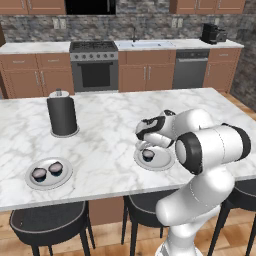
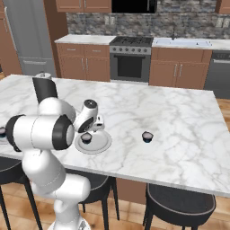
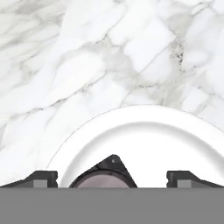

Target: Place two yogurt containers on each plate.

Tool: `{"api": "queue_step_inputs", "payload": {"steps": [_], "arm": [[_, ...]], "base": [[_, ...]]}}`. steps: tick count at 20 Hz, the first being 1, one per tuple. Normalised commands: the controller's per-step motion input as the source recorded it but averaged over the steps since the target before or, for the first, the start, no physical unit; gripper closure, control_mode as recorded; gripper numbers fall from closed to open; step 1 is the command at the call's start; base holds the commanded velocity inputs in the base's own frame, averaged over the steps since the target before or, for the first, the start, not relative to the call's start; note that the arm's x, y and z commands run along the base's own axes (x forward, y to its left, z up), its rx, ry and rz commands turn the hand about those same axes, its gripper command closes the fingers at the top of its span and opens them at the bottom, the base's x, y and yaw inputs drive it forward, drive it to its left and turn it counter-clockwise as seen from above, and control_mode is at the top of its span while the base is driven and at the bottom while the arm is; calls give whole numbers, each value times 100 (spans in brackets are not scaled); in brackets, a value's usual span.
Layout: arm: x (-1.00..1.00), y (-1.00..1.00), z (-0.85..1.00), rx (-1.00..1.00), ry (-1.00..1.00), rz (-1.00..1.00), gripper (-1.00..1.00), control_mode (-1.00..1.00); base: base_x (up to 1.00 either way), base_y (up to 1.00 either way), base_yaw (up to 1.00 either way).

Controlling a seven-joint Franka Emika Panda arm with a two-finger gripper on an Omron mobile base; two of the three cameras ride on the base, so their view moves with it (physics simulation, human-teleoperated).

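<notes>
The gripper (image 1: 143, 146) hangs just above the near plate (image 1: 162, 161) at centre right of the left base view, low over the marble counter (image 1: 110, 135). In the hand view the two fingertips (image 3: 41, 178) stand well apart at the bottom corners, with one yogurt cup (image 3: 104, 178) between them at the bottom edge; the fingertips do not touch the cup. That cup (image 1: 148, 155) sits on the near plate, toward its left side in the left base view.

The second plate (image 1: 30, 181) lies at lower left of the left base view, near the counter's front edge. It carries two yogurt cups, one on the left (image 1: 39, 174) and one on the right (image 1: 55, 168), just beside each other.

A fourth yogurt cup (image 2: 147, 136) stands alone on the bare counter at centre of the right base view, well apart from the near plate (image 2: 101, 144).

A tall black cylinder (image 1: 62, 115) with a white knob stands upright at upper left of the counter in the left base view, behind the second plate.
</notes>
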Motion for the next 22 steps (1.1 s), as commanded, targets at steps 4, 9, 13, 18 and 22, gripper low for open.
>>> {"api": "queue_step_inputs", "payload": {"steps": [4,9,13,18,22], "arm": [[-3,-5,47,0,-4,-2,-100,-100],[-24,-54,47,0,4,-23,-100,-100],[-33,-72,46,-1,14,-29,-100,-100],[-40,-82,37,0,10,-29,-100,-100],[-30,-88,20,-3,0,-27,-100,-100]], "base": [[0,0,0],[0,0,0],[0,0,0],[0,0,0],[0,0,0]]}}
